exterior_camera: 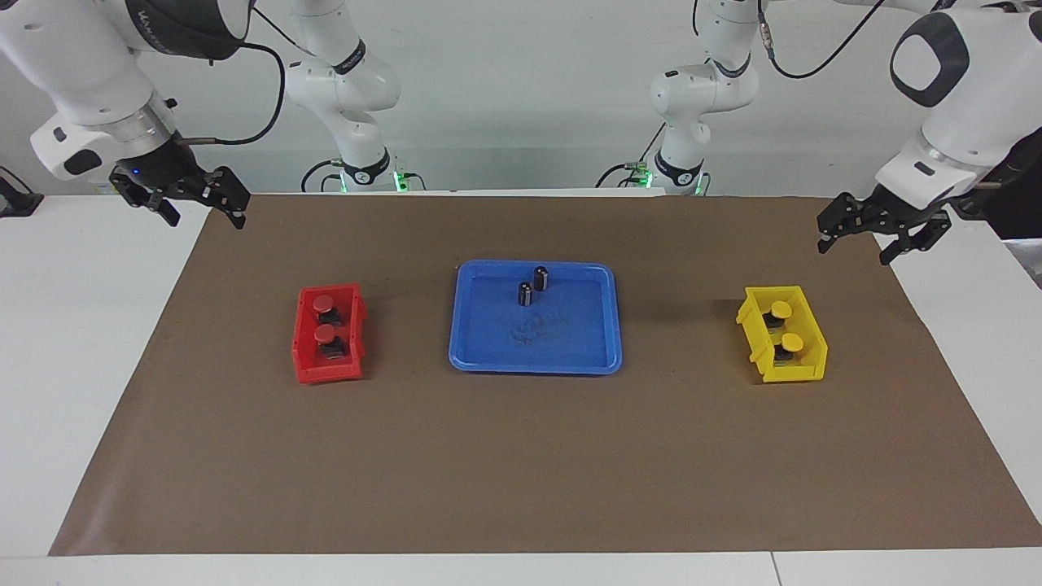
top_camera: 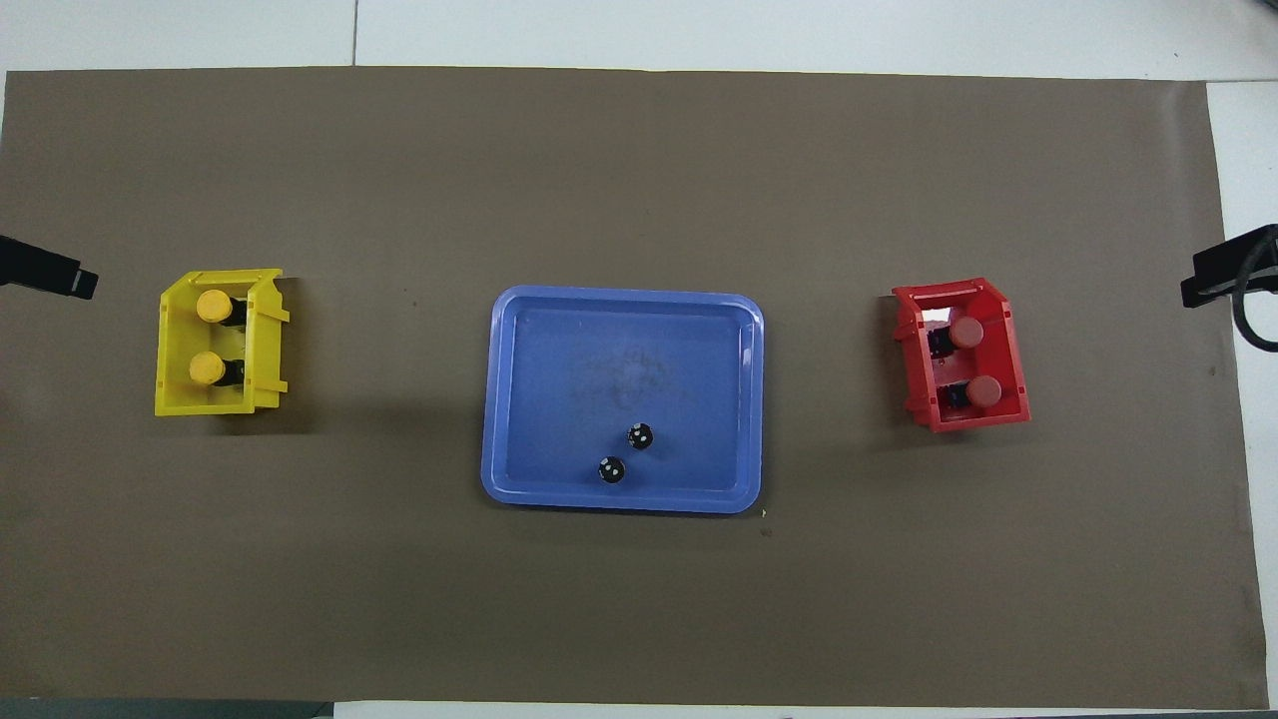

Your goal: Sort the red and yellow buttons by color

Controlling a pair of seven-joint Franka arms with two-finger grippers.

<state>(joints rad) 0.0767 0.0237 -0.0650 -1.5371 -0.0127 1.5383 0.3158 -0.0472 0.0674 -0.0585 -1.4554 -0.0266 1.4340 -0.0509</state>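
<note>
Two yellow buttons point(exterior_camera: 781, 309) point(top_camera: 212, 306) lie in the yellow bin point(exterior_camera: 765, 358) point(top_camera: 172, 401) toward the left arm's end of the table. Two red buttons point(exterior_camera: 323, 304) point(top_camera: 966, 332) lie in the red bin point(exterior_camera: 306, 370) point(top_camera: 1014, 340) toward the right arm's end. My left gripper point(exterior_camera: 856, 236) hangs open and empty in the air over the mat's edge at the left arm's end, clear of the yellow bin. Open and empty too, my right gripper point(exterior_camera: 203, 203) waits raised over the mat's edge at the right arm's end. In the overhead view only a tip of each gripper shows.
A blue tray point(exterior_camera: 488, 358) point(top_camera: 519, 399) sits mid-table between the bins, with two small dark cylinders point(exterior_camera: 533, 286) point(top_camera: 625, 452) standing in its half nearer the robots. Brown mat point(exterior_camera: 521, 464) covers the table; white tabletop borders it.
</note>
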